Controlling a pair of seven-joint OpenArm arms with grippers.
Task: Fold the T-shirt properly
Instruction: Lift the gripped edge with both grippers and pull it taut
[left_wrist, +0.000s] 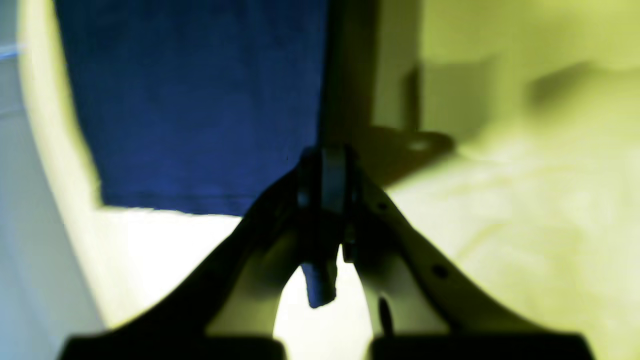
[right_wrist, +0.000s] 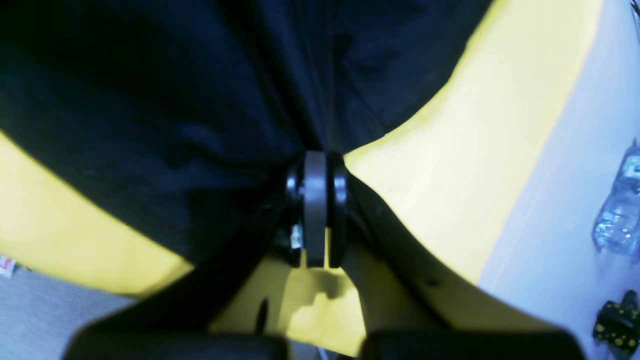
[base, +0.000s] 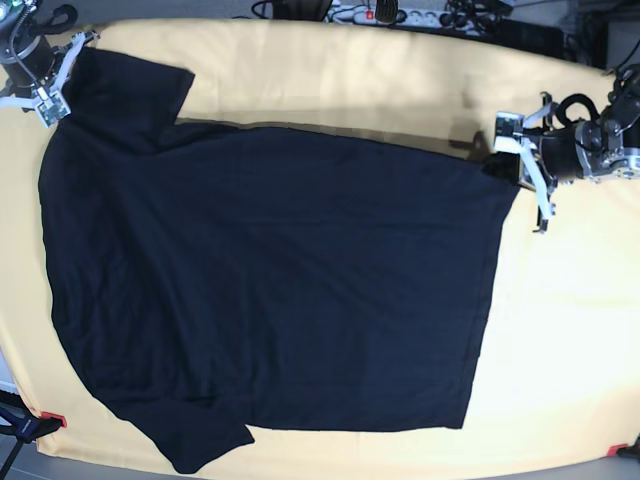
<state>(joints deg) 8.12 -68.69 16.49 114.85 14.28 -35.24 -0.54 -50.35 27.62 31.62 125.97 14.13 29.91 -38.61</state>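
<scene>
The dark navy T-shirt (base: 280, 280) is spread out with its far side held up off the yellow cloth (base: 560, 340) by both grippers, sleeves to the left and hem to the right in the base view. My left gripper (base: 515, 160) is at the shirt's far right hem corner. In the left wrist view the left gripper (left_wrist: 325, 200) is shut on a bit of the shirt (left_wrist: 190, 110), with a tuft of cloth hanging below the fingers. My right gripper (base: 62, 70) is at the far left sleeve. In the right wrist view the right gripper (right_wrist: 315, 210) is shut on gathered shirt cloth (right_wrist: 150, 100).
A power strip and cables (base: 400, 15) lie behind the table's back edge. Red clamps (base: 52, 418) hold the yellow cloth at the front corners. A plastic bottle (right_wrist: 617, 215) lies on the floor beside the table. Bare yellow cloth (left_wrist: 525, 210) stretches right of the hem.
</scene>
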